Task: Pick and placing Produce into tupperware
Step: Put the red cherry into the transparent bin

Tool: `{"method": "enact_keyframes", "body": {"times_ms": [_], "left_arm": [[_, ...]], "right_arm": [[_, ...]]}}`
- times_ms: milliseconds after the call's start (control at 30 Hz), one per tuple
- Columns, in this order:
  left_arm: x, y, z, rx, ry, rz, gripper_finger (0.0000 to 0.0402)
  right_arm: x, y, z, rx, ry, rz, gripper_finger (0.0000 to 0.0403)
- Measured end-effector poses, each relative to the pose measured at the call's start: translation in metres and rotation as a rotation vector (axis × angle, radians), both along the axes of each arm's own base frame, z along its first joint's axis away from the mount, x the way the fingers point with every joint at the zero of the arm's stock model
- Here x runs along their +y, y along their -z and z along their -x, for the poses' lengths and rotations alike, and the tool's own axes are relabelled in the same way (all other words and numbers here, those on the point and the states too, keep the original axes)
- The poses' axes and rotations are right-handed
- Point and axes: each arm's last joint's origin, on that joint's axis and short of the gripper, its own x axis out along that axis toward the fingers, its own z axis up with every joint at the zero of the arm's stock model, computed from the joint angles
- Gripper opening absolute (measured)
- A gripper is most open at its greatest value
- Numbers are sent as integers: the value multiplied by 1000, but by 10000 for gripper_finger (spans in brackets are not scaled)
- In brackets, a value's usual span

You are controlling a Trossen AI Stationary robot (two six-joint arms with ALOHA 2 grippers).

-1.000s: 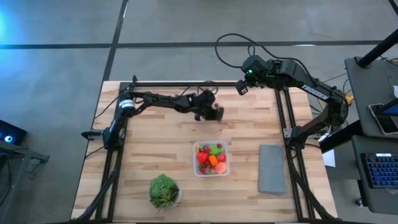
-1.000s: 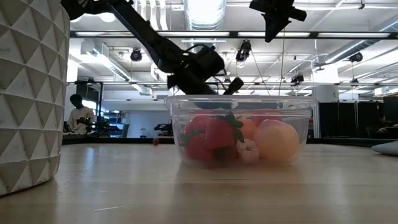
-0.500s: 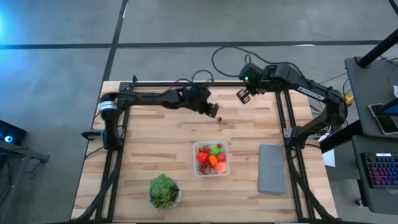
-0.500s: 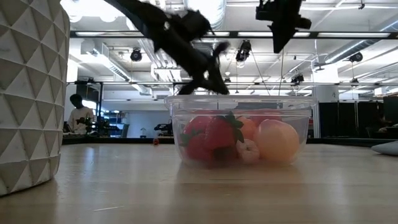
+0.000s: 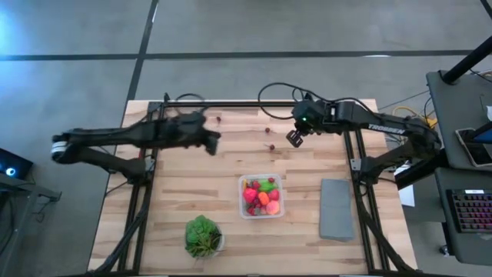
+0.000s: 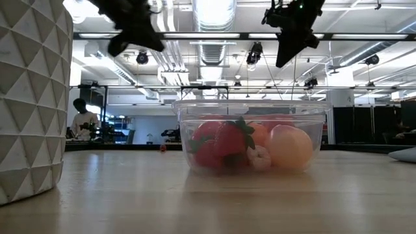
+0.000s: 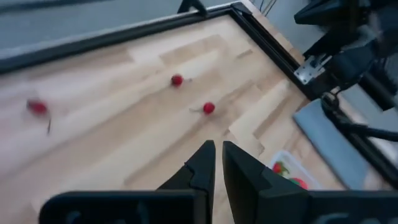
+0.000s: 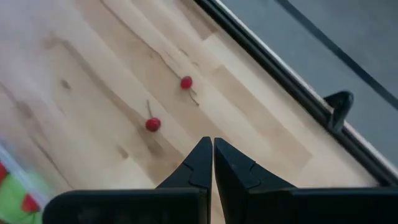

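The clear tupperware [image 5: 261, 196] sits mid-table, holding red, orange and green produce [image 6: 250, 143]. Three loose red cherries lie on the wood toward the far edge: one [image 5: 219, 118], a second [image 5: 267, 130] and a third [image 5: 270, 146]. My left gripper [image 5: 211, 142] hangs shut and empty above the table, left of the cherries [image 7: 208, 107]. My right gripper [image 5: 294, 137] is also shut and empty, above the table just right of the two nearer cherries [image 8: 152, 124]. In the low view both grippers [image 6: 133, 29] [image 6: 292, 42] hang high above the tupperware.
A leafy plant in a white bowl [image 5: 203, 235] stands near the front edge, left of the tupperware. A flat grey slab [image 5: 336, 208] lies to the tupperware's right. Black frame rails [image 5: 231, 104] run along the table's far edge and sides.
My left gripper has swung up and away from the cherries toward the table's left edge, rolling as it went, still shut. My right gripper has come down and toward the near edge, closer to the two cherries. The tupperware and its produce have not moved.
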Motion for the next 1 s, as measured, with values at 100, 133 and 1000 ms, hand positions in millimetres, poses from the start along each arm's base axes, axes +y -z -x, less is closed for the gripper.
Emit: {"method": "enact_keyframes", "body": {"times_ms": [100,133,1000], "left_arm": [[-5,12,24,-49,-40,73,15],[-6,16,31,-59,-49,86,15],[-4,56,84,76,-33,-163,217]], "right_arm": [[-9,8,-2,-33,83,-29,9],[-12,10,-4,-62,93,-75,9],[-46,94,-76,108,96,-467,103]]}}
